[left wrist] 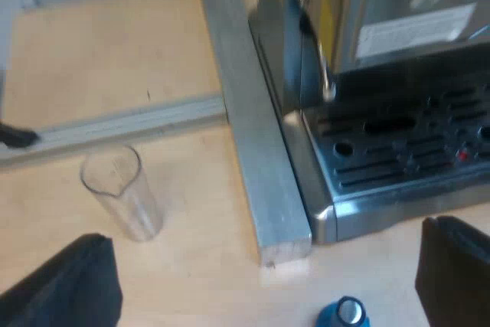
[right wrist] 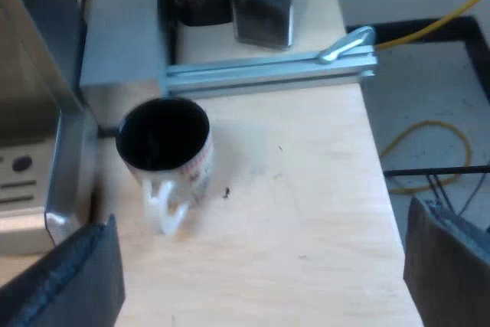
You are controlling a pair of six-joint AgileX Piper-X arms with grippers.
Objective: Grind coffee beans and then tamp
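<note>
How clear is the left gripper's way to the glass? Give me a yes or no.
Probably yes. The left gripper is open, and the glass stands upright on the table just ahead of it, apart from the metal rail, with nothing between.

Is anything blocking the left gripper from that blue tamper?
Nothing visible does: the blue round tamper stands on the bare wooden table close to the open left gripper, with the clear measuring glass well apart.

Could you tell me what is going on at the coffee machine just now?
Neither arm is holding anything. The left gripper hangs open over the table, near the measuring glass, the blue tamper and the front of the espresso machine. The right gripper hangs open by the upright mug. The tamper is untouched.
</note>
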